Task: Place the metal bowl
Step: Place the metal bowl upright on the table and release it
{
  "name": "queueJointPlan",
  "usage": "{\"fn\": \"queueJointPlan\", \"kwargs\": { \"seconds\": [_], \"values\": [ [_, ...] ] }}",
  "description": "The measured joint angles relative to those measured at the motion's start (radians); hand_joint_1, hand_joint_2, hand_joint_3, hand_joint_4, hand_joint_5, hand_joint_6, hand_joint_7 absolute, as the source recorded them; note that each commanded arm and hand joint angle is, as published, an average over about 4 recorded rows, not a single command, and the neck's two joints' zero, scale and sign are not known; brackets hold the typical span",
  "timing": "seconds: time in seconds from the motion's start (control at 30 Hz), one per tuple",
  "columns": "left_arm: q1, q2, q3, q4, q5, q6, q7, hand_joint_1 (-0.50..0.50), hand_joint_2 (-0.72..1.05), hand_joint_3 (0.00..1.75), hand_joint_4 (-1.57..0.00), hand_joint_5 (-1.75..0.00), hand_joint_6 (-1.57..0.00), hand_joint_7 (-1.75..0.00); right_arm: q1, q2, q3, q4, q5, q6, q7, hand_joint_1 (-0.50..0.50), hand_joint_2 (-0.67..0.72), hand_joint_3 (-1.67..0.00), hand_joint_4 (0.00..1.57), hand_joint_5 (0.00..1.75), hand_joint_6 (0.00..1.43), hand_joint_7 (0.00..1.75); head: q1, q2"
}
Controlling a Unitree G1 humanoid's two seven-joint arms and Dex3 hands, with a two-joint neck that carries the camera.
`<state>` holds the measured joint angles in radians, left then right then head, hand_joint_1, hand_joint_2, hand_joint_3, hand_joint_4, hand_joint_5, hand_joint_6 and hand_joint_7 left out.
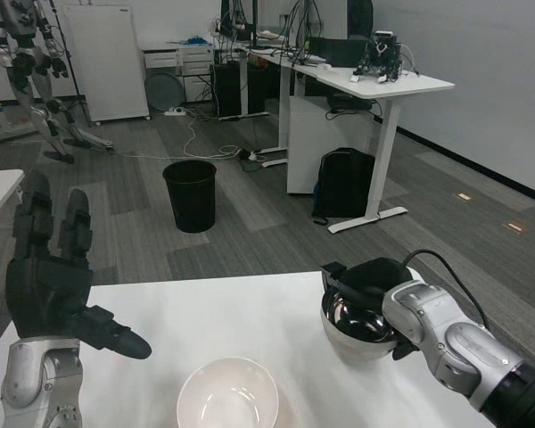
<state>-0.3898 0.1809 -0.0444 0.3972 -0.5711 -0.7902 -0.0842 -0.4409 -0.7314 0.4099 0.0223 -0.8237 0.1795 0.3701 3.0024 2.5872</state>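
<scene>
At white surface [250, 312] near right edge: right robot hand [366, 283] grips far rim of metal bowl [355, 328], fingers curled over it, bowl upright, low over or on surface; contact unclear. Left robot hand [49, 285] raised, fingers spread, holding nothing, well apart at left. White bowl [227, 395] lies front-left of metal bowl. Right arm alone positioned to set it down.

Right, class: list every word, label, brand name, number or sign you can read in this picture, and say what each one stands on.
None can be read.
The metal bowl held by the right robot hand: no lettering shows.
The white bowl: plain.
The black bin, the whiteboard and the desk equipment: any markings are too small or blurred to read.
</scene>
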Motion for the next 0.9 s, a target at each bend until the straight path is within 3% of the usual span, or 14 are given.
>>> {"fn": "queueJointPlan", "kwargs": {
  "seconds": [0.17, 0.33, 0.5, 0.57, 0.7, 0.83, 0.9],
  "values": [
    [0.0, 0.0, 0.001, 0.011, 0.0, -0.001, 0.0, -0.5, -0.72, 0.09, 0.0, 0.0, 0.0, 0.0, 0.055, 0.01, -0.039, 0.019, -0.014, -0.002, -0.001, -0.33, -0.22, -1.59, 0.41, 1.43, 0.0, 1.54, -0.011, -0.003],
    [0.0, 0.0, 0.002, 0.019, 0.0, -0.001, 0.0, -0.5, -0.72, 0.04, 0.0, 0.0, 0.0, 0.0, 0.063, 0.021, -0.043, 0.029, -0.023, -0.002, -0.002, -0.35, -0.22, -1.59, 0.21, 0.58, 0.0, 1.43, -0.022, -0.007],
    [0.0, 0.0, 0.0, 0.022, -0.005, -0.001, 0.0, -0.5, -0.72, 0.09, 0.0, 0.0, 0.0, 0.0, 0.063, 0.026, -0.046, 0.04, -0.029, -0.002, -0.01, -0.38, -0.19, -1.59, 0.06, 0.12, 0.0, 1.29, -0.032, -0.016],
    [0.0, 0.0, -0.001, 0.022, -0.006, -0.001, 0.0, -0.5, -0.72, 0.09, 0.0, 0.0, 0.0, 0.0, 0.063, 0.029, -0.049, 0.041, -0.029, -0.002, -0.01, -0.38, -0.15, -1.59, 0.01, 0.02, 0.0, 1.17, -0.035, -0.018],
    [0.0, 0.0, -0.003, 0.022, -0.008, -0.001, 0.0, -0.5, -0.72, 0.09, 0.0, 0.0, 0.0, 0.0, 0.07, 0.036, -0.058, 0.039, -0.03, -0.002, -0.012, -0.38, -0.16, -1.59, 0.0, 0.0, 0.0, 0.59, -0.045, -0.028],
    [0.0, 0.001, -0.004, 0.022, -0.009, -0.001, 0.0, -0.5, -0.72, 0.04, 0.0, 0.0, 0.0, 0.0, 0.09, 0.042, -0.076, 0.027, -0.035, -0.002, -0.017, -0.42, -0.21, -1.59, 0.0, 0.0, 0.0, 0.23, -0.053, -0.032],
    [0.0, 0.002, -0.005, 0.022, -0.009, -0.001, 0.0, -0.5, -0.72, 0.09, 0.0, 0.0, 0.0, 0.0, 0.1, 0.044, -0.084, 0.016, -0.036, -0.002, -0.017, -0.42, -0.18, -1.55, 0.0, 0.0, 0.0, 0.12, -0.058, -0.033]
  ]
}}
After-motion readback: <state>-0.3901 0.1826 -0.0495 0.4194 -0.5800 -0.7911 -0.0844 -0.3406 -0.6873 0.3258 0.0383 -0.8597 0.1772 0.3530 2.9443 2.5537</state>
